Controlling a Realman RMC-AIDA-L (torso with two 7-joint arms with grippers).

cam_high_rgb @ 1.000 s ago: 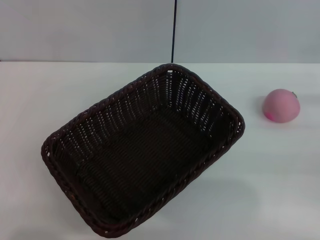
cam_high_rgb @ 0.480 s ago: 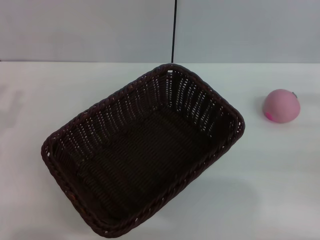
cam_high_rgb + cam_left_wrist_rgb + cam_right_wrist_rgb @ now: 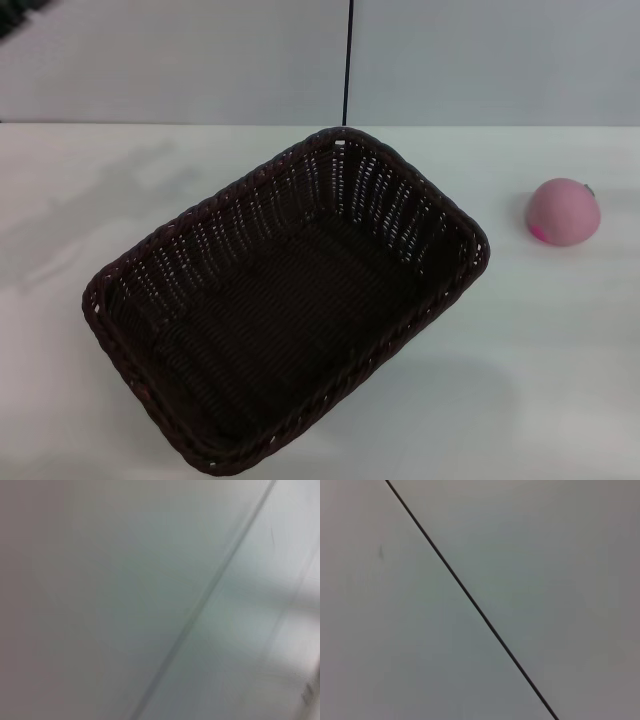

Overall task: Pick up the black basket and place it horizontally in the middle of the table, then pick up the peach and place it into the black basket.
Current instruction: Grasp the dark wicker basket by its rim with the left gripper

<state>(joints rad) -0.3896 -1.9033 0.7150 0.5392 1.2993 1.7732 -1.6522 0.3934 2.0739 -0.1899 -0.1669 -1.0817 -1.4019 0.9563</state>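
The black basket point(image 3: 285, 300) is a large dark woven rectangle that lies empty on the white table point(image 3: 560, 380), slanted from near left to far right. The peach point(image 3: 564, 212) is a small pink ball on the table, to the right of the basket and apart from it. A dark sliver of my left arm point(image 3: 20, 14) shows at the head view's top left corner, high above the table. Neither gripper itself is in view. The wrist views show only pale wall.
A soft shadow point(image 3: 90, 215) lies on the table left of the basket. A thin black vertical line point(image 3: 348, 60) runs down the grey wall behind the table. It also shows in the right wrist view point(image 3: 470, 597).
A dark part of my left arm has come in at the top left corner. A shadow has spread over the table's left side. The basket and the peach have not moved.
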